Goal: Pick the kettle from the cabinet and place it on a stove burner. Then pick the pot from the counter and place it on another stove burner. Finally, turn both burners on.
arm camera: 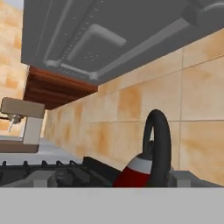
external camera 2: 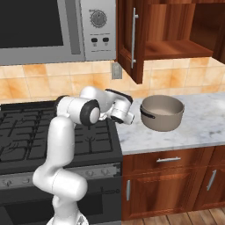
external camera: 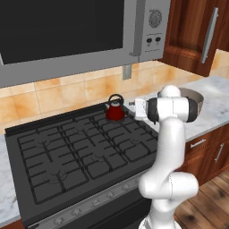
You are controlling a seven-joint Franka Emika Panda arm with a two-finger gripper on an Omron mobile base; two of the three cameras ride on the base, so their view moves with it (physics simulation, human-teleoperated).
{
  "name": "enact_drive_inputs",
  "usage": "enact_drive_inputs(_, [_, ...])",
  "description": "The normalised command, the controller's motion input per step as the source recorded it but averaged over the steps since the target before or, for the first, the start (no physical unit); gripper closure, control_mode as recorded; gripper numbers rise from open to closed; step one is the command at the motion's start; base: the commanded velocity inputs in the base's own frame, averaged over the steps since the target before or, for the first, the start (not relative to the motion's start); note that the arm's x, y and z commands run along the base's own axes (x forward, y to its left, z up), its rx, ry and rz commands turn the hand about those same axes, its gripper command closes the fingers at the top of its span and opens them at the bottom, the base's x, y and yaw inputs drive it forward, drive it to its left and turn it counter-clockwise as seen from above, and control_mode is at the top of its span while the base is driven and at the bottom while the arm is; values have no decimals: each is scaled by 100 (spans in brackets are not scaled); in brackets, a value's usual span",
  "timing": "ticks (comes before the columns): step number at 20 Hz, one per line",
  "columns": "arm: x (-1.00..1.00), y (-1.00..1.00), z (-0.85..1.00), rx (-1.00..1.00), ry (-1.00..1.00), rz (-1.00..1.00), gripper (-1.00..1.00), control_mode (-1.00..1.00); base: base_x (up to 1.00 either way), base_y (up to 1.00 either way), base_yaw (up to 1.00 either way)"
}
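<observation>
The kettle (external camera: pixel 115 108) stands on a back burner (external camera: pixel 117 120), released, so the claw (external camera: pixel 132 105) is wide open, holding nothing, free for the pot (external camera 2: pixel 161 112).

Black gas cooktop (external camera: pixel 80 152) carrying red kettle (external camera: pixel 115 108) on back grate, marble counter (external camera 2: pixel 193 127) carrying grey pot (external camera 2: pixel 161 112)

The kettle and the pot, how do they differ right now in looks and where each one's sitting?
The kettle is small, dark red and rounded, with a black arched handle on top; the pot is wider, low and taupe-grey, with dark side handles. The kettle has a grey lid; the pot is lidless, showing a pale inside. The kettle sits on a back grate of the cooktop; the pot rests on the marble counter. Both stand upright.
</observation>
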Motion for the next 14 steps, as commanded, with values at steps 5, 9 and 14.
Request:
enact_drive_inputs(5, [-45, -2, 29, -7, -18, 3, -100, -100, 0, 0, 0])
enact_drive_inputs(9, [-52, 0, 33, -9, -22, 0, -100, -100, 0, 0, 0])
enact_drive_inputs(14, [-58, 1, 28, -10, -23, 0, -100, -100, 0, 0, 0])
